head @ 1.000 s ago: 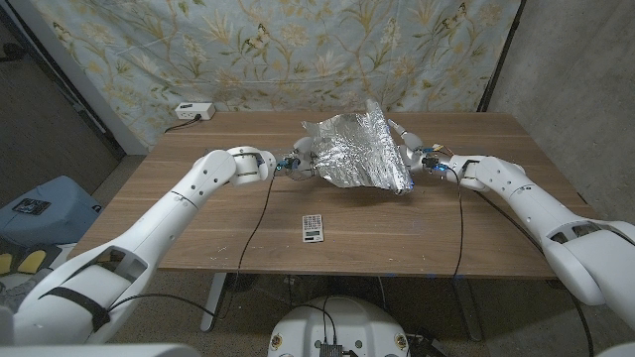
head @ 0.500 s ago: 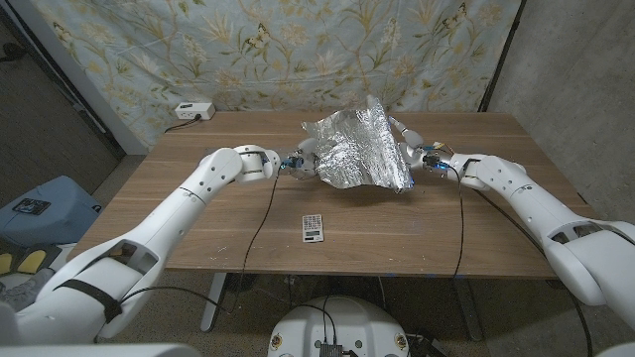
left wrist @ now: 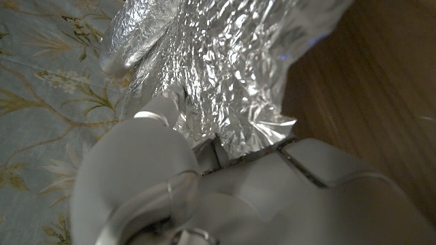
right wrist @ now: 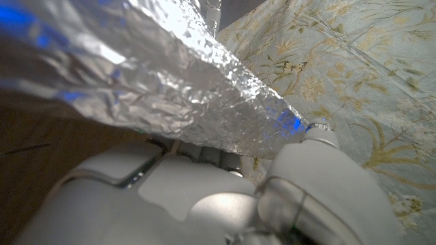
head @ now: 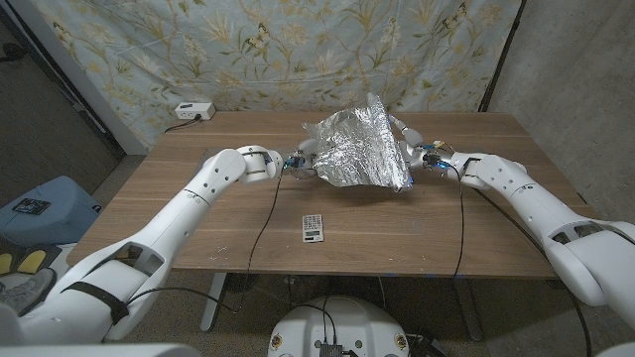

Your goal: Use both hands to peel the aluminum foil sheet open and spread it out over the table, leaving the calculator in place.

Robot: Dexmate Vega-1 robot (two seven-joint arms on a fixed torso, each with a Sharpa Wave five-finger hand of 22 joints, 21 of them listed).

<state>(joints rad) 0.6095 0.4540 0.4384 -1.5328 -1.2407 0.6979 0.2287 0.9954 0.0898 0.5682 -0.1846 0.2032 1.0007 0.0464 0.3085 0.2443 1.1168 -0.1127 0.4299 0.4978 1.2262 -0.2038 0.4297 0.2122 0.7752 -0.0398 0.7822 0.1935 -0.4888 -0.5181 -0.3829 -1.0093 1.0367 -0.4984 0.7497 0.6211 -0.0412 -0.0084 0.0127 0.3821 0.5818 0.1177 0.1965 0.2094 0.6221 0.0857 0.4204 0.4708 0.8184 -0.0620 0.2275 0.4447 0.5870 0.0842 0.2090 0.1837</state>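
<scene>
The left hand has its fingers pressed into the left edge of the crinkled silver aluminium foil sheet; in the left wrist view a rounded white fingertip sits against the foil's wrinkled face and the sheet's lower edge tucks down behind the hand, so the hand grips it. The right hand meets the foil's right edge, and in the right wrist view a white fingertip touches the sheet's blue-lit end; how the other fingers close there I cannot tell, though the sheet hangs held from that side.

The foil sits just above the centre of the head view, raised off the brown wooden table between the two hands, peaked at its top and casting a shadow on the wood beneath.

A small grey rectangular calculator lies flat on the table below the foil, near the frame's centre and well apart from both hands.

In the upper left of the head view, a white power strip rests at the table's far edge, before a pale blue floral cloth backdrop.
</scene>
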